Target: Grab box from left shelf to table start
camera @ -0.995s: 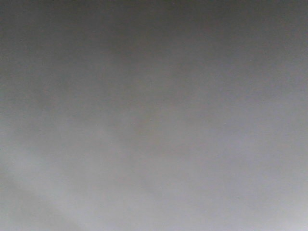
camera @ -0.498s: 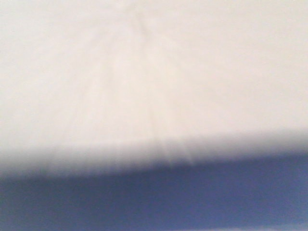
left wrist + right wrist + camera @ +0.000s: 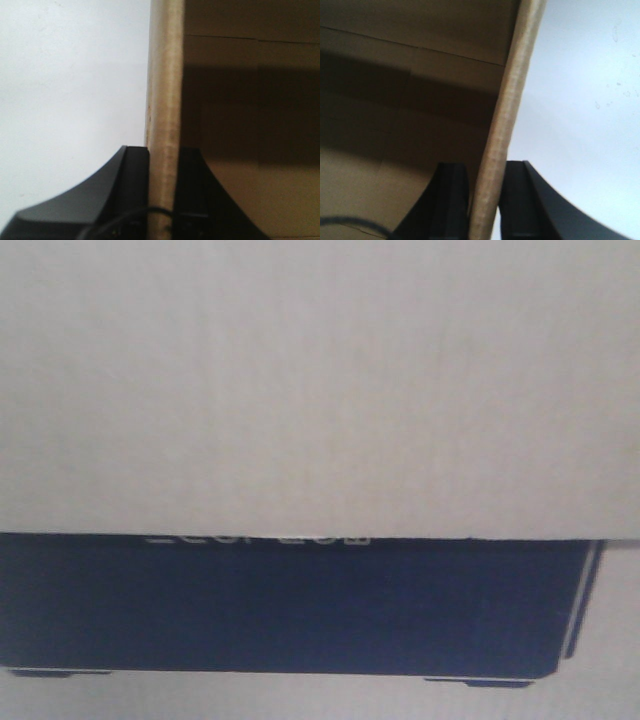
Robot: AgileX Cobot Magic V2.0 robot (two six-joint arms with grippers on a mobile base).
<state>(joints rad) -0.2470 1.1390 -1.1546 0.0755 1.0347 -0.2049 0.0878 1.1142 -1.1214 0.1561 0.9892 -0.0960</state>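
Your box (image 3: 320,390) fills the front view, held between your 2 arms: left gripper (image 3: 163,155) clamped on its left wall edge, right gripper (image 3: 487,167) on the right; its long axis likely runs across you.

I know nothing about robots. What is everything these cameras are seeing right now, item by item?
box: one, cardboard, pale outside and brown inside, fills the front view; its wall edges run up both wrist views.
dark blue panel: one, dark blue with a thin white outline, low on the box in the front view.
lettering: one line, pale, cut off at the panel's top edge, unreadable.
pale surface: one, whitish, beside the box in both wrist views; cannot tell what it is.
left gripper: one, black, fingers either side of a box wall.
right gripper: one, black, likewise.
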